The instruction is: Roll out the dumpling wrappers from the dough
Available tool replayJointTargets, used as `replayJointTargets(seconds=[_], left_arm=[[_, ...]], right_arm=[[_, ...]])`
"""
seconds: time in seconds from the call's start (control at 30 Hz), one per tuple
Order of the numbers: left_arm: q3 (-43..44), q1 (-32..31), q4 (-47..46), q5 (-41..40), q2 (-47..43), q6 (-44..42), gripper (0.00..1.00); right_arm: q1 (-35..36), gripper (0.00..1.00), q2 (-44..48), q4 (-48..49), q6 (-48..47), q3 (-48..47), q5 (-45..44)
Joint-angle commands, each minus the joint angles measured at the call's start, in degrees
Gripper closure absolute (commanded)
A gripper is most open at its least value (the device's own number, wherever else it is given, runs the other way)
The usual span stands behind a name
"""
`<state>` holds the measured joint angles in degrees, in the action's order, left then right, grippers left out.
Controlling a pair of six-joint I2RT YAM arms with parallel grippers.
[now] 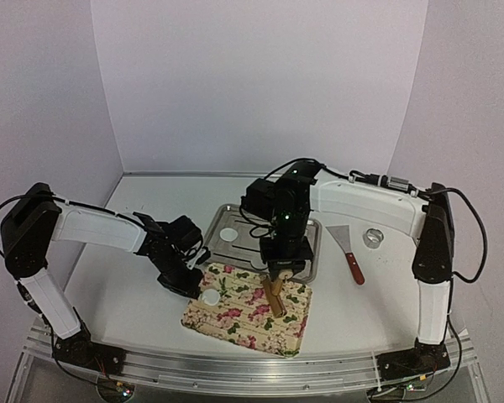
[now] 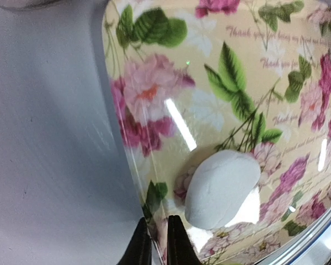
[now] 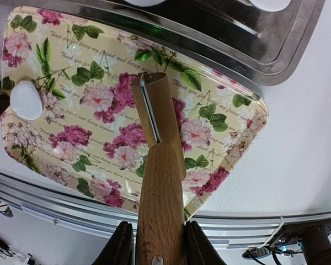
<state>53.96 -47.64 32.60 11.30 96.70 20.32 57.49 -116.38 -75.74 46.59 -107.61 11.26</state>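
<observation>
A smooth white dough lump (image 1: 211, 296) lies on the near left corner of a floral mat (image 1: 248, 319); it also shows in the left wrist view (image 2: 223, 189) and the right wrist view (image 3: 26, 100). My left gripper (image 1: 195, 273) (image 2: 158, 221) is slightly open over the mat's left edge (image 2: 171, 110), just beside the dough. My right gripper (image 1: 283, 273) (image 3: 158, 226) is shut on a wooden rolling pin (image 1: 274, 296) (image 3: 160, 165), held tilted above the mat's middle. Two round dumpling wrappers lie in the metal tray (image 1: 220, 248). Both show cut off at the top of the right wrist view.
A red-handled scraper (image 1: 350, 252) and a metal ring cutter (image 1: 373, 238) lie right of the tray. The tray (image 3: 237, 44) borders the mat's far edge. The table's metal rail (image 1: 252, 369) runs along the near edge.
</observation>
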Motion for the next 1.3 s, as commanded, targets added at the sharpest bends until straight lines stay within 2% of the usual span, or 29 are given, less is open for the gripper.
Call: replayJointTargets(seconds=[0.0,0.1,0.27,0.5,0.77,0.97,1.1,1.27], left_arm=[[4.2,0.0,0.7,-1.4,1.1,2.4,0.76],[5.4,0.0,0.8,-1.0,2.7,4.4,0.7],[8.0,-0.2,1.5,0.3,5.9,3.9,0.66],[6.4,-1.0,-0.9,4.1,6.5,3.2,0.54],[7.2,-0.9,3.9,-0.1,0.8,8.2,0.42],[2.6,-0.9,4.6,-0.5,-7.1,12.1,0.4],[-1.7,-0.9,3.0,2.5,-8.7,13.8,0.45],[-4.4,-0.9,2.3,2.4,-10.0,14.9,0.48]], right_arm=[[0.1,1.0,6.4,-1.7,2.3,0.4,-2.2],[0.1,1.0,7.2,-0.1,3.3,1.0,-1.9],[0.0,1.0,7.0,0.5,2.9,1.0,-1.5],[0.0,1.0,6.6,1.0,0.6,0.5,-1.5],[0.4,1.0,3.3,5.7,-6.5,-3.7,8.2],[1.2,1.0,-1.8,8.7,-8.1,-7.4,13.6],[1.8,1.0,-5.4,11.0,-8.6,-10.5,16.5],[2.0,1.0,-8.8,14.0,-8.4,-12.6,17.9]])
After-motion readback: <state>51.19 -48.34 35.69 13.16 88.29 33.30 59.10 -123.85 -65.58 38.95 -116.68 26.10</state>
